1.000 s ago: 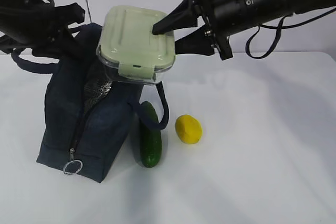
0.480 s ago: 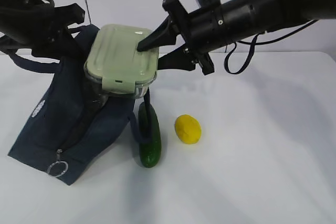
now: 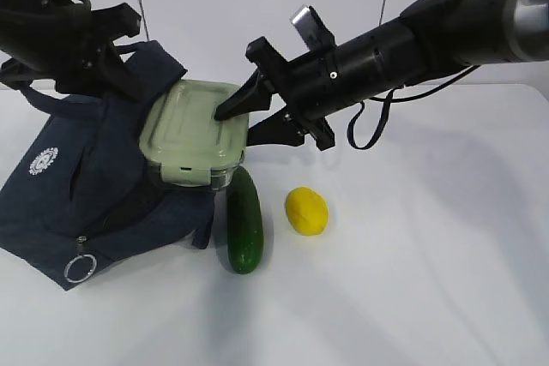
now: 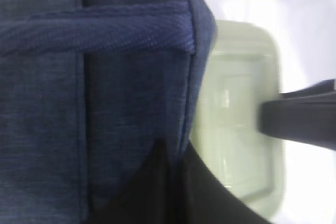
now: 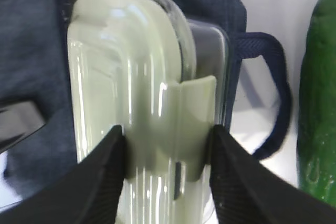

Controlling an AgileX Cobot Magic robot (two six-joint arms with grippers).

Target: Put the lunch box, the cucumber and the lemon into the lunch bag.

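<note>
Two jobs: my left gripper [image 3: 111,75] pinches the lunch bag [image 3: 77,203] rim open, while my right gripper [image 3: 244,122] clamps the lunch box [image 3: 193,130], half inside the bag's mouth.

One lunch box [image 3: 193,130], one cucumber [image 3: 244,231], one lemon [image 3: 307,211], one navy lunch bag [image 3: 77,186] with one zipper ring pull [image 3: 79,269], and two black robot arms
</note>
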